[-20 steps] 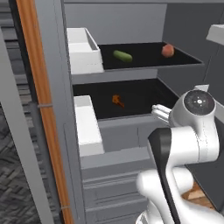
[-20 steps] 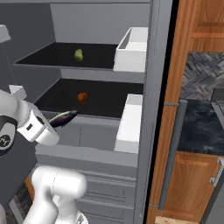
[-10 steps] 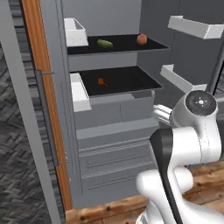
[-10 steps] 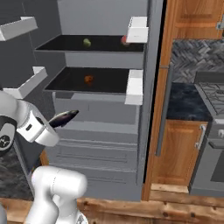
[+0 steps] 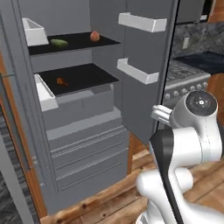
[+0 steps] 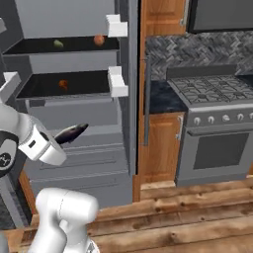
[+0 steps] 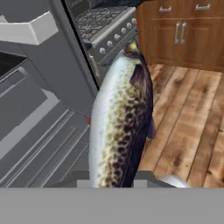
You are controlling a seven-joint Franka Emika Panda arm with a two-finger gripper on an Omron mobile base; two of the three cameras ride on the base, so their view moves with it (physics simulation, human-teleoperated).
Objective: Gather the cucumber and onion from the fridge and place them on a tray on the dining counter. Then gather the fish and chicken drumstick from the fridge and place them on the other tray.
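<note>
Fridge (image 5: 83,131) stands open, grey, black shelves, white door bins; largest thing in play and the source for all four items. Fish (image 7: 120,127) is out of it already: long speckled body, silver belly, dark back, sticking out of the gripper (image 6: 58,141) in mid-air in front of the lower drawers, well clear of the shelves. Jaws are closed on the fish near one end, the rest of the body cantilevered ahead of the hand in the hand view. Judgement: fish looks smooth and tapered, likely slippery, and an end grip on a long body invites pivoting or sliding out under sideways swings; a hold nearer mid-body, across the narrow thickness, would be steadier. Cucumber (image 5: 59,43) lies on the top shelf, left side near the white bin; smooth, stiff, round in section, so probably rolls; best taken across its middle. Onion (image 5: 94,36) sits on the same shelf, well to the right of the cucumber; a hard ball, should be pinched across its widest part or it squirts out. Chicken drumstick (image 5: 62,81) is alone on the shelf below; small, lumpy, light; the thicker end looks like the safer hold. Neither tray can be placed from these views.
</note>
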